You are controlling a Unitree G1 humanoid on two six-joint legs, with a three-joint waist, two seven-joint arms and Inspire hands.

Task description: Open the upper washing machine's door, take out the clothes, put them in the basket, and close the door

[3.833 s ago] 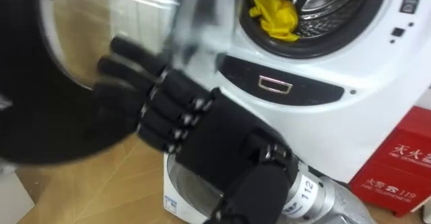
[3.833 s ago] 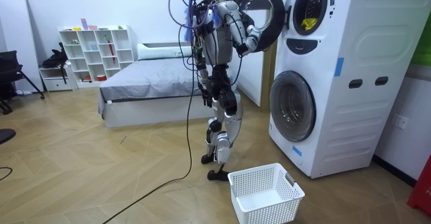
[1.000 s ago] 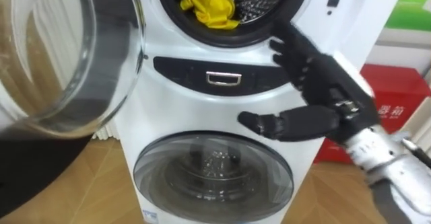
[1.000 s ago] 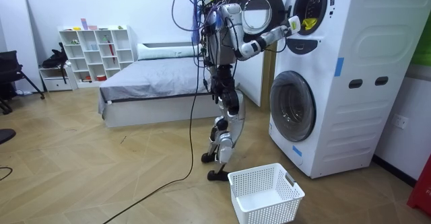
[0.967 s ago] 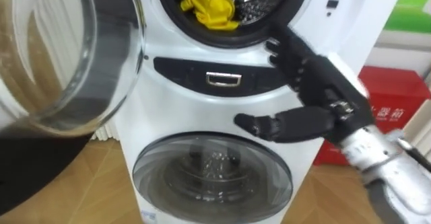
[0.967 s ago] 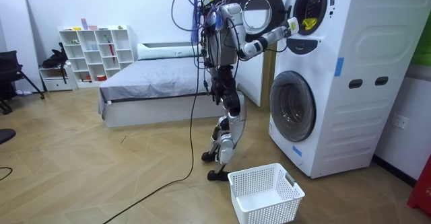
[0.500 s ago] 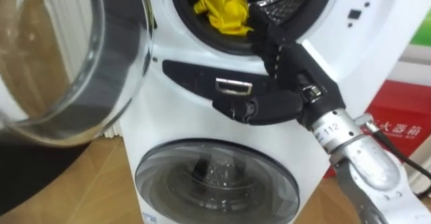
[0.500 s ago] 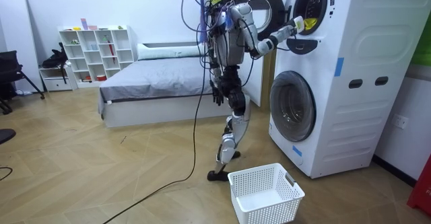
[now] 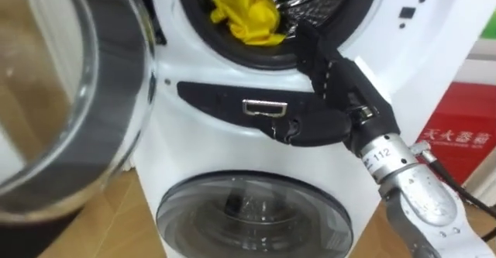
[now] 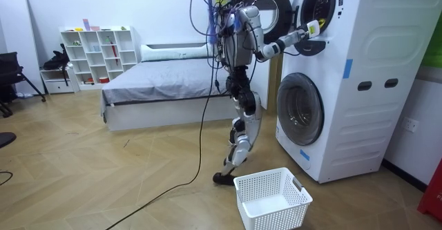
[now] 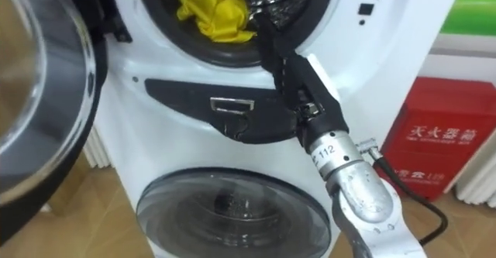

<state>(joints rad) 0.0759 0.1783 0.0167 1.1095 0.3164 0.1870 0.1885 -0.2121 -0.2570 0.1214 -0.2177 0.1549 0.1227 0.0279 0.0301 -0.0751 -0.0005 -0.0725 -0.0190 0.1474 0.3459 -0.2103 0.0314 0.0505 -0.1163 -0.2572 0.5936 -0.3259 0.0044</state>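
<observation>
A crumpled yellow cloth (image 9: 242,14) lies at the front of the upper washing machine's drum (image 9: 325,2), whose round glass door (image 9: 70,103) stands swung open to the left. My right hand (image 9: 335,84) is open, its straight fingers reaching up over the drum's lower rim just right of the cloth. The thumb sticks out sideways below, in front of the dark panel (image 9: 232,107). In the right eye view the right hand (image 11: 291,64) lies beside the yellow cloth (image 11: 213,12); I cannot tell whether they touch. In the room view I stand facing the stacked machines (image 10: 331,78), right arm raised.
Below the drum is the lower machine's shut round door (image 9: 252,211). A red box (image 9: 459,142) stands to the right of the machines. A white laundry basket (image 10: 271,199) sits on the wooden floor just ahead of my feet, to the side, with a bed (image 10: 159,85) further back.
My right hand left the open door, swung right and has come to the drum's rim beside the cloth. In the room view I have stepped closer to the machines.
</observation>
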